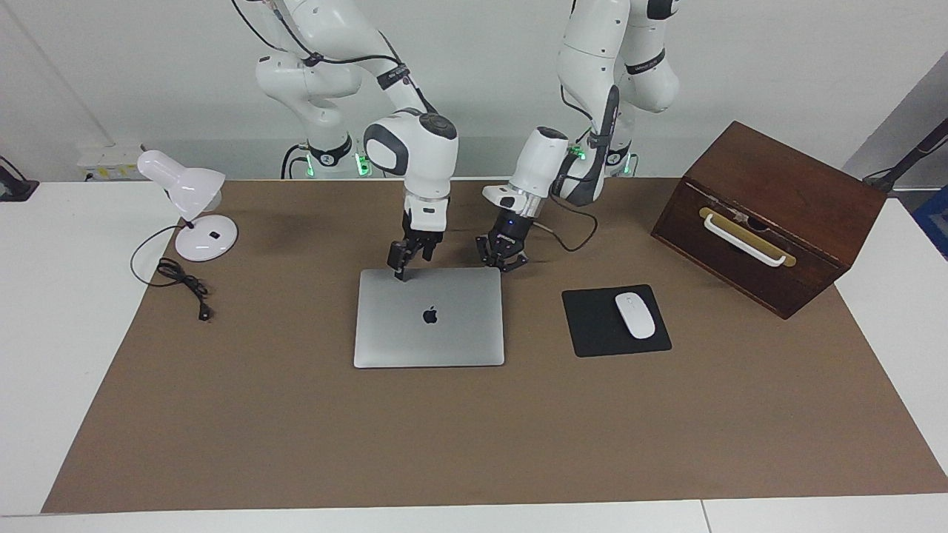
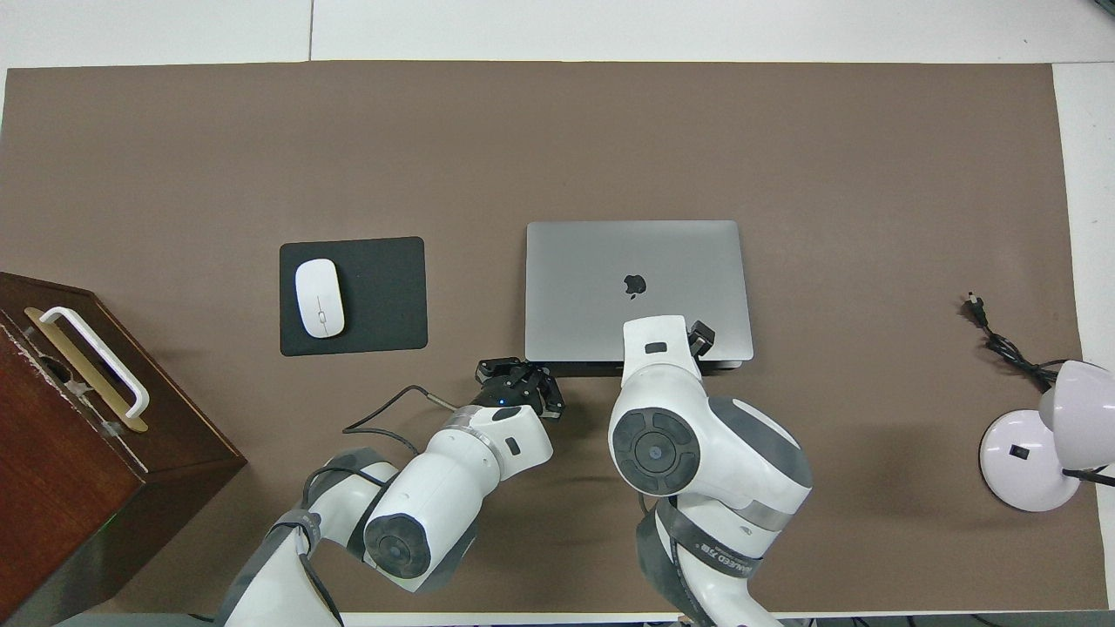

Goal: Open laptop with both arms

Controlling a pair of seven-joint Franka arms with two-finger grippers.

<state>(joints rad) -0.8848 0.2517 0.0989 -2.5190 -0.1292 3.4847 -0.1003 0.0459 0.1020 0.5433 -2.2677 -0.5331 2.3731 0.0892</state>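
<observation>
The silver-grey laptop [image 1: 429, 326] lies partly open on the brown mat, apple logo up; it also shows in the overhead view [image 2: 636, 261]. My right gripper [image 1: 404, 270] points down and its tip rests on the lid, at the corner nearest the robots toward the right arm's end. In the overhead view the right gripper [image 2: 701, 335] is mostly hidden under its own wrist. My left gripper [image 1: 503, 260] is open and empty, low at the laptop's other near corner, toward the left arm's end, just off its edge. It also shows in the overhead view [image 2: 520, 380].
A black mouse pad [image 1: 589, 329] with a white mouse [image 1: 635, 314] lies beside the laptop toward the left arm's end. A brown wooden box [image 1: 770, 215] with a white handle stands past it. A white desk lamp [image 1: 196, 211] and its cable [image 1: 181, 285] are at the right arm's end.
</observation>
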